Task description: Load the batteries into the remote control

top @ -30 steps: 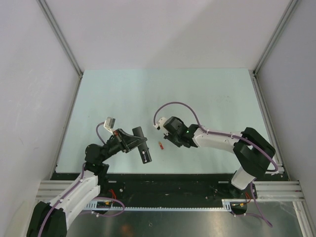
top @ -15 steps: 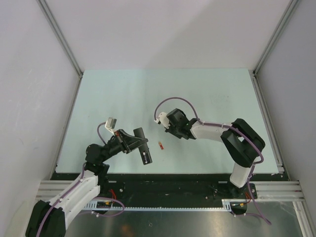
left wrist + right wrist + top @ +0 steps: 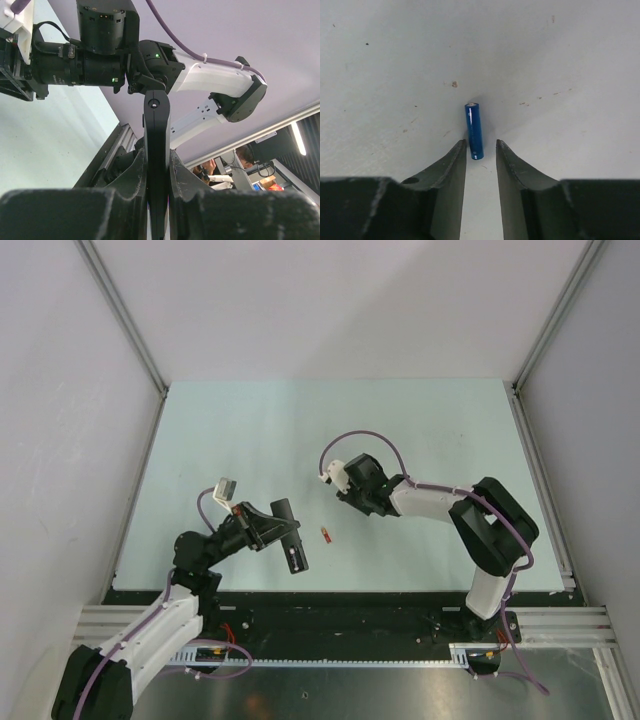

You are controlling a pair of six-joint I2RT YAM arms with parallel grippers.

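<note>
My left gripper (image 3: 280, 532) is shut on the slim black remote control (image 3: 291, 543) and holds it above the table near the front edge. In the left wrist view the remote (image 3: 156, 140) stands up between my fingers (image 3: 131, 185). A red-orange battery (image 3: 325, 533) lies on the table just right of the remote. My right gripper (image 3: 481, 145) is open and points down at a bright blue battery (image 3: 474, 131), whose near end lies between the fingertips. In the top view the right gripper (image 3: 350, 495) hides that battery. The purple-blue and dark batteries are out of view.
The pale green table (image 3: 420, 430) is closed in by white walls at the back and sides. A black strip and metal rails (image 3: 340, 620) run along the front edge by the arm bases.
My right gripper has moved back and a little right, away from the red-orange battery. The left arm and the remote have not moved.
</note>
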